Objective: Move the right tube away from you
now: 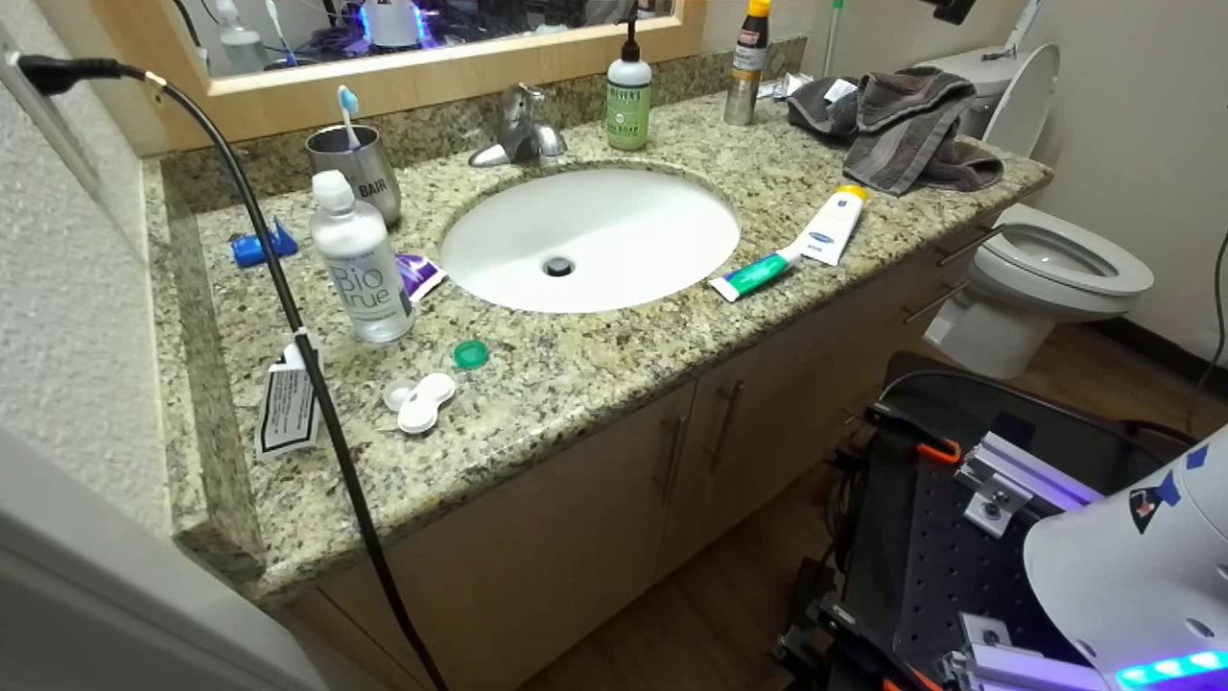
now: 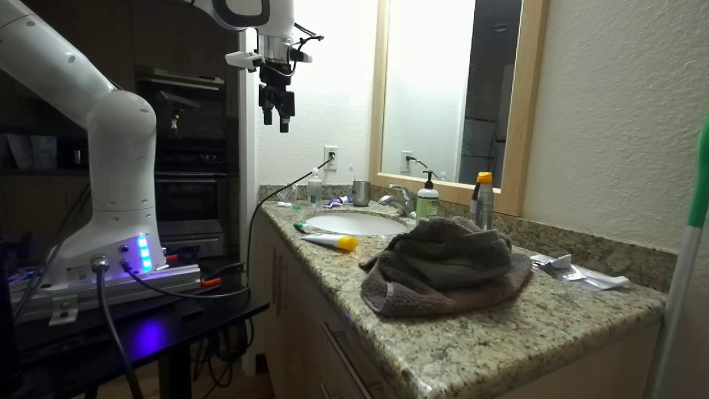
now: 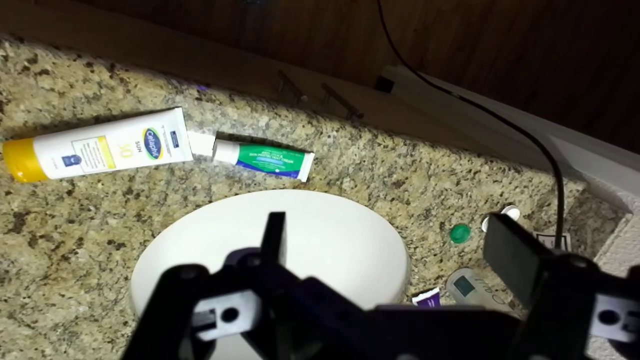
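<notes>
The white squeeze tube with a rounded yellow-orange cap (image 3: 107, 145) lies on the speckled granite bench (image 3: 75, 240) near its front edge, just beside the smaller green-and-white tube (image 3: 275, 161). The fingers (image 3: 510, 255) are spread, holding nothing; this looks like the approach, the next move calling for a shift over the yellow-capped tube, then descent. An exterior view shows them well above the bench, plus a crumpled dark-grey cloth towel (image 2: 437, 266) absent from the wrist view.

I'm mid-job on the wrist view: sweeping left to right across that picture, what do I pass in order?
Yellow-capped tube → green tube → purple item → green lid → lens case, partly hidden → white tag.
</notes>
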